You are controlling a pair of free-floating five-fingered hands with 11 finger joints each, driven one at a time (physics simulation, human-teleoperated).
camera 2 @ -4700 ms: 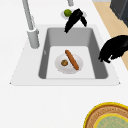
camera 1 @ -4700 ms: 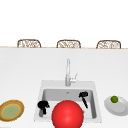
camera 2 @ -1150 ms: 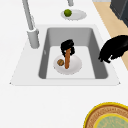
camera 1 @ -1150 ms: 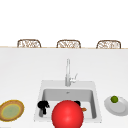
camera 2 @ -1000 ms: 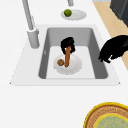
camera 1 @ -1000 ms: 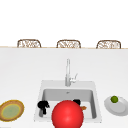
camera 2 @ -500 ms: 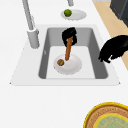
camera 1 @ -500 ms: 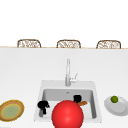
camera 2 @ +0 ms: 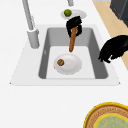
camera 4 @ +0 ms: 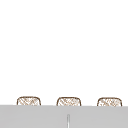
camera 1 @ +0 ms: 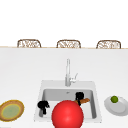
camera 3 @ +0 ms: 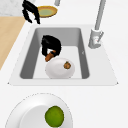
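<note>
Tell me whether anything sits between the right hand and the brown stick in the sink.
Nothing visible does. The right hand is already curled round the middle of the stick, which is held nearly level, clear of the white plate in the sink. The left hand hangs apart.

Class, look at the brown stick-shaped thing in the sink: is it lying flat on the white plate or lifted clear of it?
Lifted clear of it. The right hand is curled round the middle of the brown stick, held nearly level above the white plate.

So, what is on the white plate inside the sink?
On the white plate lies a small brown round item. The right hand holds a brown stick nearly level above it, clear of the plate.
</note>
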